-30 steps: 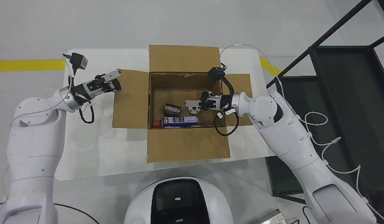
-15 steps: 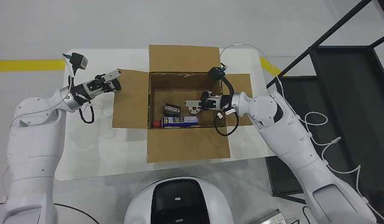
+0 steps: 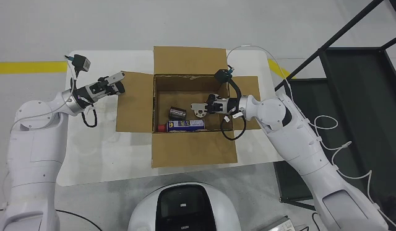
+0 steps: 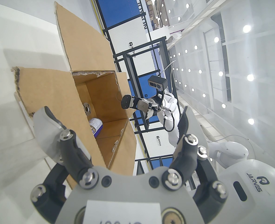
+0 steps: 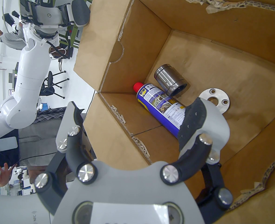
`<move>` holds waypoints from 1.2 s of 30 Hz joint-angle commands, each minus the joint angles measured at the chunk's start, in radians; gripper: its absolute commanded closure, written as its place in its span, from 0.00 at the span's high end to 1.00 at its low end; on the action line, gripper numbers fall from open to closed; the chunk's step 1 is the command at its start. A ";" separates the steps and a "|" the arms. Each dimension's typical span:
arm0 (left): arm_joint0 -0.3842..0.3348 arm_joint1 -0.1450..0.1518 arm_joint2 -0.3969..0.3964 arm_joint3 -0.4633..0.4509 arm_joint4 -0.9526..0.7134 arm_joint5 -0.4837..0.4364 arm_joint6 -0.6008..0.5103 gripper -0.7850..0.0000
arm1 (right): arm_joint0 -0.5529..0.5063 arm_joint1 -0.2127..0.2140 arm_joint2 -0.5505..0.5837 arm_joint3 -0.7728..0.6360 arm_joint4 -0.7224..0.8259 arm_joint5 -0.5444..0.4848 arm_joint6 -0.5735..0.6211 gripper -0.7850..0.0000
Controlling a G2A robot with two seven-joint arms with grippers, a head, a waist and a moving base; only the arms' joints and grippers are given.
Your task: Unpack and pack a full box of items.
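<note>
You are holding the left arm (image 3: 43, 116) bent at the elbow, forearm pointing inward, and the left gripper (image 3: 117, 82) is spreading its fingers wide. Your right arm (image 3: 291, 132) is bending in from the opposite side, and the right gripper (image 3: 197, 107) is angling downward, fingers likewise gaping well apart.

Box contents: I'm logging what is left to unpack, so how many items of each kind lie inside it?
Spray can: 1
Metal cylinder: 1
Metal flange disc: 1
Total in the box: 3
</note>
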 commanded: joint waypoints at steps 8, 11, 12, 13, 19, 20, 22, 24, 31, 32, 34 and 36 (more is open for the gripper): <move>0.000 0.000 0.000 0.000 0.000 0.000 0.000 1.00 | 0.000 0.000 0.000 0.000 0.000 0.000 0.000 1.00; 0.000 0.000 0.000 0.000 0.000 0.000 0.000 1.00 | 0.000 0.000 0.000 0.000 0.000 0.000 0.000 1.00; 0.000 0.000 0.000 0.000 0.000 0.000 0.000 1.00 | 0.000 0.000 0.000 0.000 0.000 0.000 0.000 1.00; 0.000 0.000 0.000 0.000 0.000 0.000 0.000 1.00 | 0.000 0.000 0.000 0.000 0.000 0.000 0.000 1.00; 0.000 0.000 0.000 0.000 0.000 0.000 0.000 1.00 | 0.000 0.000 0.000 0.000 0.000 0.000 0.000 1.00; 0.000 0.000 0.000 0.000 0.000 0.000 0.000 1.00 | -0.002 0.000 0.000 0.001 0.000 0.002 -0.004 1.00; 0.000 0.000 0.000 0.000 0.000 0.000 0.000 1.00 | -0.007 -0.002 -0.004 -0.003 -0.001 0.012 -0.019 1.00; 0.000 0.000 0.000 0.000 0.000 0.000 0.000 1.00 | 0.000 -0.005 -0.019 -0.005 -0.008 0.017 -0.030 1.00; 0.000 0.000 0.000 0.000 0.000 0.000 0.000 1.00 | 0.070 -0.035 -0.145 0.010 -0.126 -0.035 -0.082 1.00; 0.000 0.000 0.000 0.000 0.000 0.000 0.000 1.00 | 0.083 -0.041 -0.165 0.017 -0.136 -0.046 -0.094 1.00; 0.000 0.000 0.000 0.000 0.000 0.000 0.000 1.00 | 0.117 -0.053 -0.209 0.033 -0.195 -0.073 -0.113 1.00; 0.000 0.000 0.000 0.000 0.000 0.000 0.000 1.00 | 0.149 -0.066 -0.251 0.055 -0.255 -0.080 -0.132 1.00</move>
